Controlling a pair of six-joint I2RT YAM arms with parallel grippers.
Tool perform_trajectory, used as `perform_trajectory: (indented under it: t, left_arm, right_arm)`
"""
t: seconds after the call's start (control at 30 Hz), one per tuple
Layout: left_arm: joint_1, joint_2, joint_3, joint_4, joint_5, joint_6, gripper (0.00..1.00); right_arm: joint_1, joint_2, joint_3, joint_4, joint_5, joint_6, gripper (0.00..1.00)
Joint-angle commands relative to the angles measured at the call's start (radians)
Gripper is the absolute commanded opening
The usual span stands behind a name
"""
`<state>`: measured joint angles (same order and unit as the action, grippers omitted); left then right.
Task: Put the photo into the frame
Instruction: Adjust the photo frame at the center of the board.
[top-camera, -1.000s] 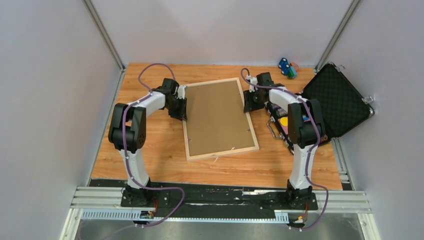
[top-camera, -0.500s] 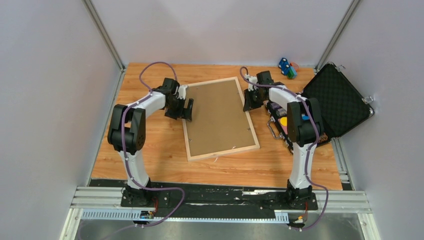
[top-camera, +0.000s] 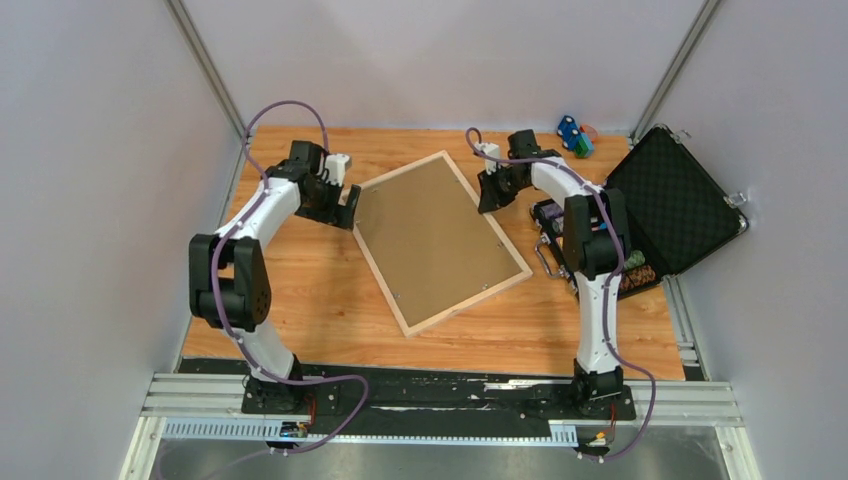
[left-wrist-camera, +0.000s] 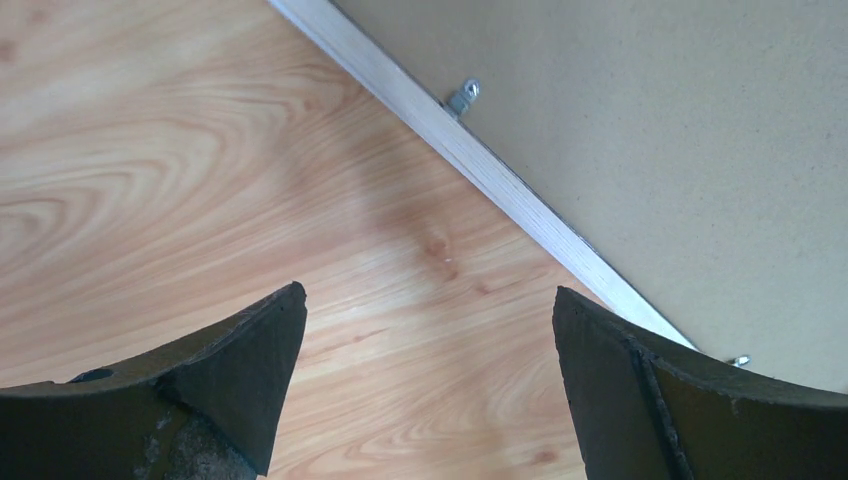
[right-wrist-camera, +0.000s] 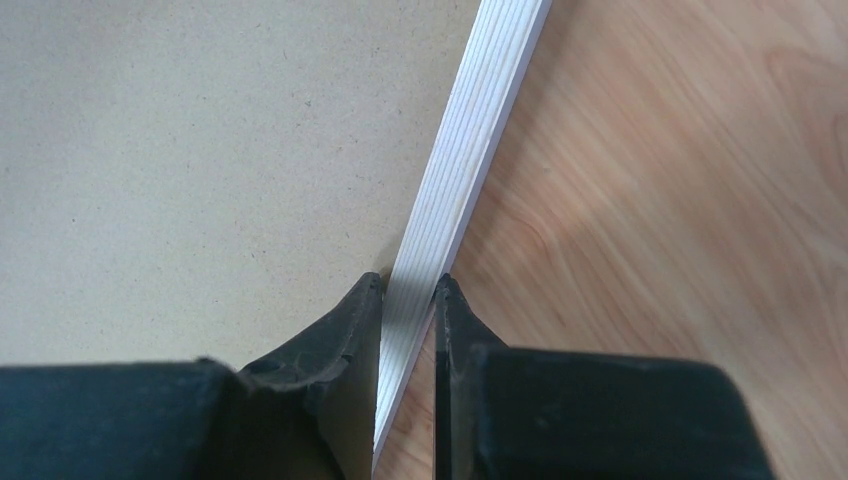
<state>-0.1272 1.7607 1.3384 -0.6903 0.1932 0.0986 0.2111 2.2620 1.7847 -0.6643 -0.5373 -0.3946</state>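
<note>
From above, the frame (top-camera: 500, 232) lay flat on the wooden worktop (top-camera: 300, 290), roughly in the middle and turned askew, one corner pointing to the far side and another to the near side. Its brown backing board (top-camera: 435, 240) faced up, so nothing of its front could be seen. The left fingers (top-camera: 348, 208) stood just beside the frame's left corner, and the right fingers (top-camera: 487, 195) sat at its far right edge, though this view was too distant to tell how either pair was set. The left wrist view settled the first: the left fingers (left-wrist-camera: 200, 400) were spread wide apart over bare worktop (left-wrist-camera: 200, 150), holding nothing, with the pale rail of the frame (left-wrist-camera: 480, 165) running diagonally past them and not touching. That view also showed a small metal tab (left-wrist-camera: 462, 97) on the edge of the backing board (left-wrist-camera: 680, 130), which the overhead view barely gave. The right wrist view showed the right fingers (right-wrist-camera: 330, 370) clamped on the frame's whitish rail (right-wrist-camera: 470, 170), one finger on the backing board (right-wrist-camera: 200, 150) side and one on the worktop (right-wrist-camera: 680, 200) side. Only the overhead view took in an open black case (top-camera: 675, 205) at the far right and small coloured toys (top-camera: 575, 135) beyond it.
</note>
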Motion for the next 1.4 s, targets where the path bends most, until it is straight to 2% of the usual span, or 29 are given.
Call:
perform_trajectory:
  t: [0.0,0.23,0.6,0.8,0.97,1.37]
  left_arm:
    - [0.004,-0.117,0.001,-0.038,-0.045,0.139,1.0]
    - [0.01,-0.195,-0.083,-0.058,-0.049,0.241,1.0]
    - [0.012,-0.177,-0.073,-0.057,-0.006,0.231,1.0]
    - [0.005,-0.073,-0.059,-0.099,0.058,0.22,1.0]
    - [-0.023,-0.051,-0.111,-0.051,0.025,0.228,0.99]
    - [-0.059,0.009,-0.125,-0.007,-0.048,0.242,0.82]
  right_arm:
    - [0.046,0.031,0.07,-0.062,-0.125,-0.199,0.0]
    - [0.136,0.044,0.033,-0.097,-0.135,-0.38,0.0]
    - [0.155,0.05,0.061,-0.216,-0.098,-0.62,0.0]
    - [0.141,0.059,0.071,-0.226,-0.085,-0.637,0.0]
    - [0.129,0.061,0.062,-0.225,-0.091,-0.626,0.0]
    - [0.125,0.041,0.018,-0.224,-0.098,-0.578,0.0]
